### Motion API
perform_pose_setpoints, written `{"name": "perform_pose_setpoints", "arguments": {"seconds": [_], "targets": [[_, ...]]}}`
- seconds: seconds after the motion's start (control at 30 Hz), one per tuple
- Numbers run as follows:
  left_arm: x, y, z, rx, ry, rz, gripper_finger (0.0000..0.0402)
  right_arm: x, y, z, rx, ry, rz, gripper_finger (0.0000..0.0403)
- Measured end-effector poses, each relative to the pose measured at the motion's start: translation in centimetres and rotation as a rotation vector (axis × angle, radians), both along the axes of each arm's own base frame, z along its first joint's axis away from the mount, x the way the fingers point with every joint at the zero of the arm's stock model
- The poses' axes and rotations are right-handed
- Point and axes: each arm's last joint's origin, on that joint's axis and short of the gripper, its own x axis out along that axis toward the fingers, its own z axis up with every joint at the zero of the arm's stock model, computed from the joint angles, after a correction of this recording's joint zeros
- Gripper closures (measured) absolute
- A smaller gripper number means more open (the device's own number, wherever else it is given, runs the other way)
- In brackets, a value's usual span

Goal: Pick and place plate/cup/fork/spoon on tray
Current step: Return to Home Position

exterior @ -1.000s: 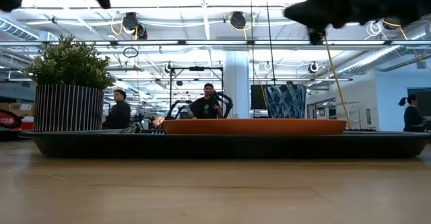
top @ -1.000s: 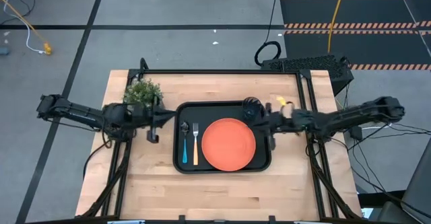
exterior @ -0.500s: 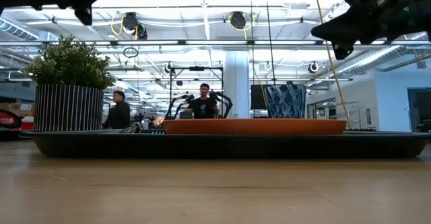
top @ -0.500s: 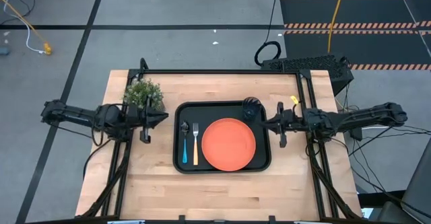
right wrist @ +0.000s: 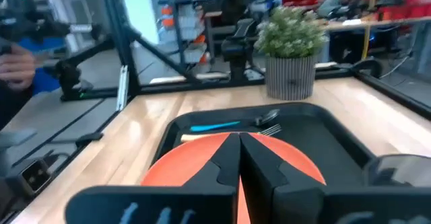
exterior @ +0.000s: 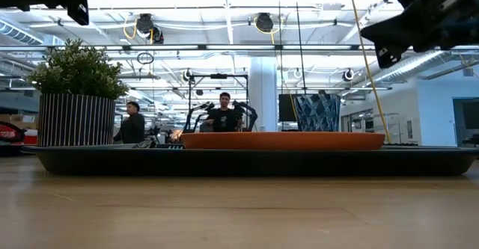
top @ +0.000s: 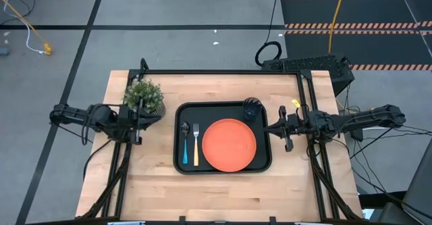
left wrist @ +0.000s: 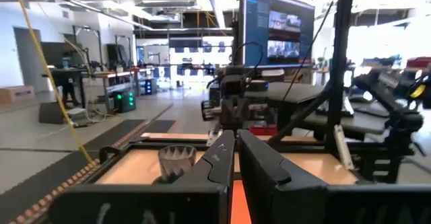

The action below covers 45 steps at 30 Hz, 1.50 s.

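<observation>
The black tray (top: pixel 181 163) lies mid-table. On it rest the orange plate (top: pixel 229 144), the dark grey cup (top: pixel 251 109) at the far right corner, the tan-handled fork (top: pixel 196 144) and the blue-handled spoon (top: pixel 185 145), side by side left of the plate. My left gripper (top: pixel 138 125) is shut and empty, above the table left of the tray, near the plant. My right gripper (top: pixel 285 129) is shut and empty, above the table just right of the tray. The right wrist view shows the plate (right wrist: pixel 195 163), spoon (right wrist: pixel 215 124) and fork (right wrist: pixel 271 128) beyond its fingers.
A potted green plant (top: pixel 144 96) in a striped pot stands at the far left, beside the tray's far left corner. Bare wood (top: pixel 223 198) lies between the tray and the near edge. People show in the room beyond the table (exterior: pixel 224 114).
My left gripper has drawn back toward the table's left edge, away from the tray. My right gripper has drawn back from over the tray's right rim toward the table's right edge. The things on the tray have stayed still.
</observation>
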Motion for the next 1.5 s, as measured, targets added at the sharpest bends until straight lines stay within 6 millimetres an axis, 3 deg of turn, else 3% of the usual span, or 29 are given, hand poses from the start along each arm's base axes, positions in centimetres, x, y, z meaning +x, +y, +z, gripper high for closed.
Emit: {"name": "perform_pose_setpoints", "arguments": {"seconds": [0.13, 0.27, 0.5, 0.73, 1.17, 1.33, 1.5], "targets": [[-0.3, -0.1, -0.3, -0.008, -0.020, -0.057, 0.0376, -0.5, -0.2, -1.2, 0.026, -0.072, -0.046, 0.0403], [-0.5, -0.1, -1.1, -0.016, -0.070, -0.067, 0.0376, -0.8, -0.2, -0.6, 0.044, -0.142, -0.051, 0.0403], [-0.6, 0.0, -2.8, -0.012, -0.124, -0.052, 0.0376, -1.0, -0.3, -0.9, 0.052, -0.121, -0.075, 0.0403], [-0.2, -0.2, -4.0, -0.059, -0.067, -0.082, 0.0376, -1.0, -0.5, -1.8, 0.072, -0.028, -0.154, 0.0403], [-0.2, -0.2, -4.2, -0.056, -0.062, -0.077, 0.0376, -1.0, -0.5, -2.0, 0.079, -0.003, -0.158, 0.0403], [0.2, -0.3, -5.5, -0.067, -0.077, -0.079, 0.0376, -1.0, -0.5, -2.1, 0.078, 0.007, -0.159, 0.0403], [0.2, -0.3, -5.6, -0.071, -0.081, -0.078, 0.0376, -1.0, -0.6, -2.1, 0.061, 0.007, -0.159, 0.0403]]}}
